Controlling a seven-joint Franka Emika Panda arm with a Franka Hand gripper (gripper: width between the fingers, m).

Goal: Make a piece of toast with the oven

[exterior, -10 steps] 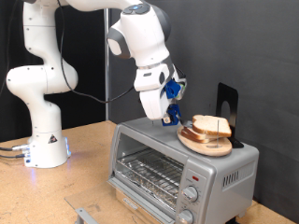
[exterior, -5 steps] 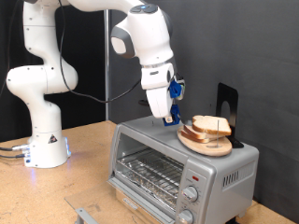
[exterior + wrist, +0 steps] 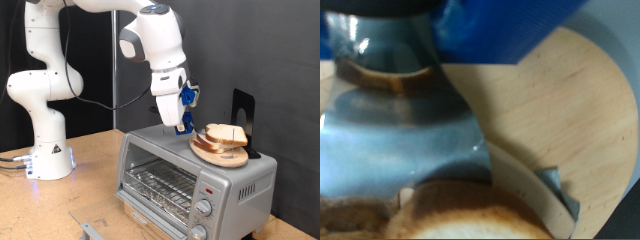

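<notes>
The silver-grey oven (image 3: 190, 180) stands at the exterior view's lower right, its wire rack showing through the front. On its roof lies a round wooden plate (image 3: 215, 152) with slices of toast (image 3: 226, 134) on it. My gripper (image 3: 183, 124) with blue fingers (image 3: 186, 97) hangs just over the roof, right beside the plate's left rim and apart from the bread. It looks partly open, with a metal thing between the fingers. Close up in the wrist view are the wooden plate (image 3: 555, 110), a toast (image 3: 470, 215) crust and the shiny metal thing (image 3: 400, 120).
A black stand (image 3: 243, 112) rises behind the plate on the oven roof. The robot's white base (image 3: 45, 150) stands at the exterior view's left on the wooden table (image 3: 60, 205). The grey handle of the oven's open glass door shows at the front.
Over the last second the gripper shifted slightly towards the plate, to the exterior view's right. It has held still for the last half second. The toast and plate have not moved.
</notes>
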